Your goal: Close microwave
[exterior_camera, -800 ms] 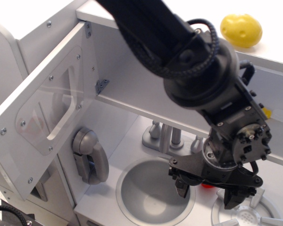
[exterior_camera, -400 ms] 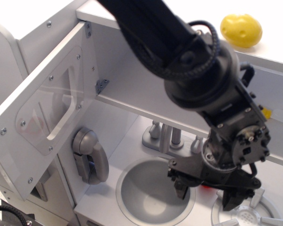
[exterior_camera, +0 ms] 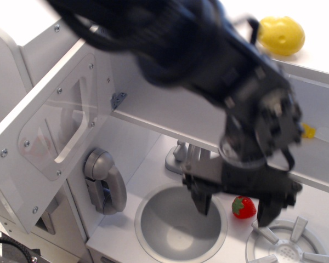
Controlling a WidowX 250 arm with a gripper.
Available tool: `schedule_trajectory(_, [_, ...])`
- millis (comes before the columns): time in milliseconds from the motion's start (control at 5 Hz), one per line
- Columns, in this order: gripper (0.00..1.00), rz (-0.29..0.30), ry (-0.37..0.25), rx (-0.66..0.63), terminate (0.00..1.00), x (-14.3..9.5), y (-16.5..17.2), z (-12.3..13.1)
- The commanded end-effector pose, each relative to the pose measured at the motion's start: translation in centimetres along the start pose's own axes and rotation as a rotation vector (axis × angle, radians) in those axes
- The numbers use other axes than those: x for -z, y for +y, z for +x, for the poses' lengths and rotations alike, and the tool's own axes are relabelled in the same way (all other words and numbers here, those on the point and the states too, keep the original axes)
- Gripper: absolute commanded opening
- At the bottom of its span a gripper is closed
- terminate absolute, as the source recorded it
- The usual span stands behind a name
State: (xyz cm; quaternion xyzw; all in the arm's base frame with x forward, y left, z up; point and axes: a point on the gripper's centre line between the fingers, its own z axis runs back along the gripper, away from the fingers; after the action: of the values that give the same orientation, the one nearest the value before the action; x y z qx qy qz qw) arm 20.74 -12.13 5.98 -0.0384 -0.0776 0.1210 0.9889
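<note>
The microwave (exterior_camera: 153, 104) is a white box compartment at the upper left of the toy kitchen. Its white door (exterior_camera: 49, 131) with a rounded see-through window stands swung wide open to the left. My gripper (exterior_camera: 233, 207) hangs open and empty between the round grey sink (exterior_camera: 175, 227) and the burner, well to the right of and below the door. Its two dark fingers (exterior_camera: 200, 198) point down. My arm is blurred with motion and covers part of the microwave's front.
A red toy strawberry (exterior_camera: 244, 207) lies by the sink, between my fingers. A grey tap (exterior_camera: 186, 159) stands behind the sink. A grey toy phone (exterior_camera: 103, 181) hangs on the left wall. A yellow toy potato (exterior_camera: 281, 34) sits on top. A burner (exterior_camera: 288, 246) is at lower right.
My arm has swung left and up a little, and the gripper has mostly risen, still between the sink and the burner, uncovering the strawberry. The door has not moved.
</note>
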Motion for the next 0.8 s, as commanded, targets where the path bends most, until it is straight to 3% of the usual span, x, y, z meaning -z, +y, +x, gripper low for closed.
schedule_trajectory(0, [1.00, -0.066, -0.041, -0.010, 0.00, -8.1, 3.8, 1.6])
schedule_trajectory(400, [1.00, -0.180, -0.109, 0.019, 0.00, -12.9, 10.6, 1.4])
schedule_trajectory(600, [1.00, -0.158, -0.087, 0.019, 0.00, -13.3, 12.5, 1.3])
